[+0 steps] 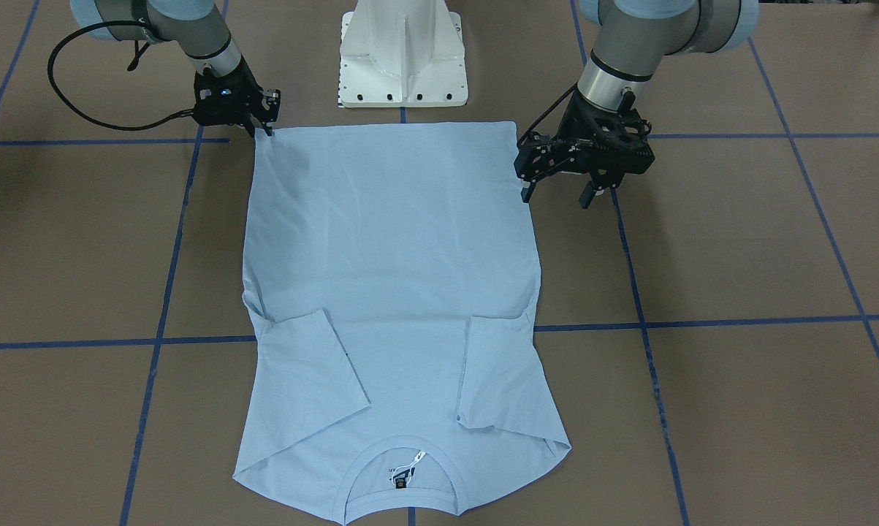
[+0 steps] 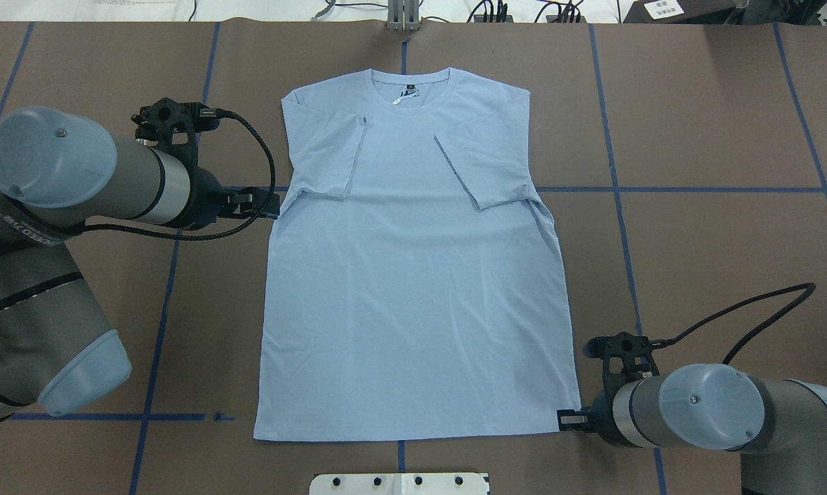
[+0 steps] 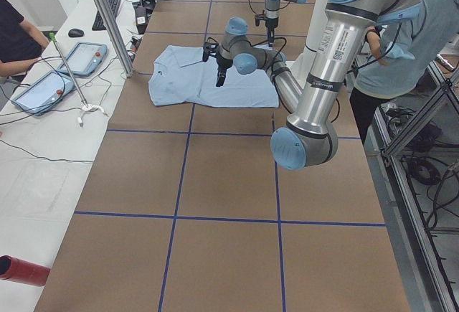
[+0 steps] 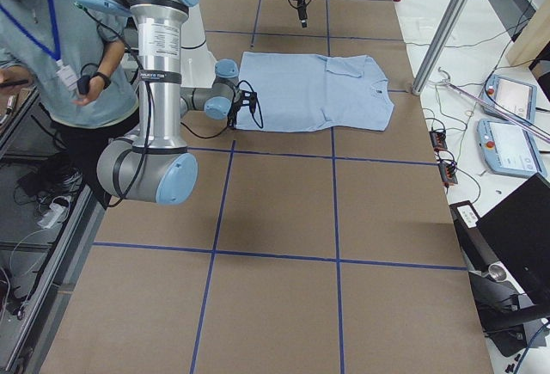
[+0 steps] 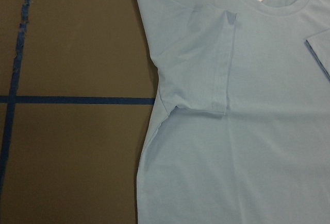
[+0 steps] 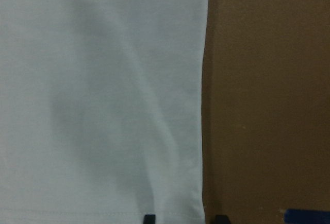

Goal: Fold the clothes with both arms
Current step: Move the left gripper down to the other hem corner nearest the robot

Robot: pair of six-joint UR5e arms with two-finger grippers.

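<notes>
One light blue short-sleeved T-shirt [image 2: 413, 275] lay flat at the centre of one brown paper-covered table [image 2: 695, 240] marked with blue tape lines [image 2: 660, 189]. Its round collar [image 2: 413, 86] pointed away from the one white pedestal base [image 1: 402, 66] and its hem lay toward that base. Its two sleeves [image 2: 327, 155] lay folded inward over the body, and one neck label [image 2: 406, 96] showed inside the collar. Two silver-grey tubular arms [image 2: 62, 172] with light blue joint caps were in view, each carrying one black two-finger gripper. The left gripper [image 1: 558, 197] hung raised above the table just off one side edge of the shirt, jaws spread wide and holding nothing. The right gripper [image 1: 261, 130] sat at the hem corner on the opposite side. Its two fingertips [image 6: 149, 218] stood a narrow gap apart, one over the fabric and one over bare table, straddling the side edge without clamping it
</notes>
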